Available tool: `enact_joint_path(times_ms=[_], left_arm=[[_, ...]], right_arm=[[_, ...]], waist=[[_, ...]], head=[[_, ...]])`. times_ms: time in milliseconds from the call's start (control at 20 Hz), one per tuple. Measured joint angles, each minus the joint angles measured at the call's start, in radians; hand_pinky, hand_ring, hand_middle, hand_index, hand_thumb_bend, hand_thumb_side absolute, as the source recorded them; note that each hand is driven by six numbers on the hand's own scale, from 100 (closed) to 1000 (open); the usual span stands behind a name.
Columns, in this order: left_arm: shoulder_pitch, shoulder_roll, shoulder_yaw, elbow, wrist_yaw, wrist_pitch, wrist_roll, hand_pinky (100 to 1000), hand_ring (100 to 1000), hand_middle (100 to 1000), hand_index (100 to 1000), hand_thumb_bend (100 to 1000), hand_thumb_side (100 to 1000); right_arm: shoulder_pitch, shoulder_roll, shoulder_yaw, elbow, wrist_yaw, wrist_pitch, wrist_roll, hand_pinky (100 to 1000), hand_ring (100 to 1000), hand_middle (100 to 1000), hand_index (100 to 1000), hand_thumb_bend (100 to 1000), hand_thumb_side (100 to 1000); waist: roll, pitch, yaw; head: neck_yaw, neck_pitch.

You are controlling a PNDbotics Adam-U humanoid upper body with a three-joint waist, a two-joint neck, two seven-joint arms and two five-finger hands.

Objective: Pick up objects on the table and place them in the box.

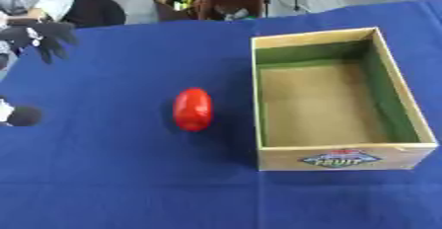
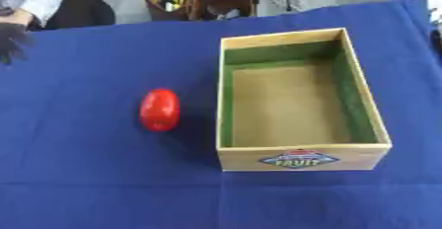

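A red oblong object [image 1: 193, 109] lies on the blue tablecloth [image 1: 121, 173], a short way left of the wooden box [image 1: 415, 119]. The box is open on top, with green inner walls, a bare brown floor and a fruit label on its near wall. My left hand [image 1: 43, 34] hangs at the upper left edge, well away from the red object, its black fingers relaxed and pointing sideways with nothing in them. A dark sliver at the right edge of the right eye view may be my right hand [image 2: 437, 43]; too little of it shows.
A black and white rounded part [image 1: 19, 116] pokes in at the left edge. Beyond the table's far edge stand brown bins [image 1: 203, 3] and a seated person. Blue cloth spreads in front of the box and the red object.
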State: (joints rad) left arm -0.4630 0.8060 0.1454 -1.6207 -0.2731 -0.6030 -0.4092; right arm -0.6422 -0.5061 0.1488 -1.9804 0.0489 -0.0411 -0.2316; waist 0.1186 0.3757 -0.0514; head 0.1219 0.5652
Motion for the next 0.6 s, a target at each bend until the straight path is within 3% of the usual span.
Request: enact_joint_path(times_ms=[200, 600], left_arm=[[-0.066, 0.003, -0.027, 0.062, -0.004, -0.016, -0.048, 491, 624, 736, 973, 829, 879], [-0.183, -0.034, -0.062, 0.162, -0.011, 0.022, -0.115, 505, 646, 748, 970, 856, 825]], right_arm=[[-0.001, 0.0, 0.004, 0.0, -0.005, -0.002, 0.003, 901, 916, 573, 716, 100, 759], [-0.009, 0.001, 0.007, 0.0, -0.008, -0.002, 0.009, 901, 916, 573, 716, 100, 758]], waist=[[0.001, 0.0, -0.005], [0.002, -0.005, -0.014]], head=[[0.001, 0.002], [0.004, 0.004]])
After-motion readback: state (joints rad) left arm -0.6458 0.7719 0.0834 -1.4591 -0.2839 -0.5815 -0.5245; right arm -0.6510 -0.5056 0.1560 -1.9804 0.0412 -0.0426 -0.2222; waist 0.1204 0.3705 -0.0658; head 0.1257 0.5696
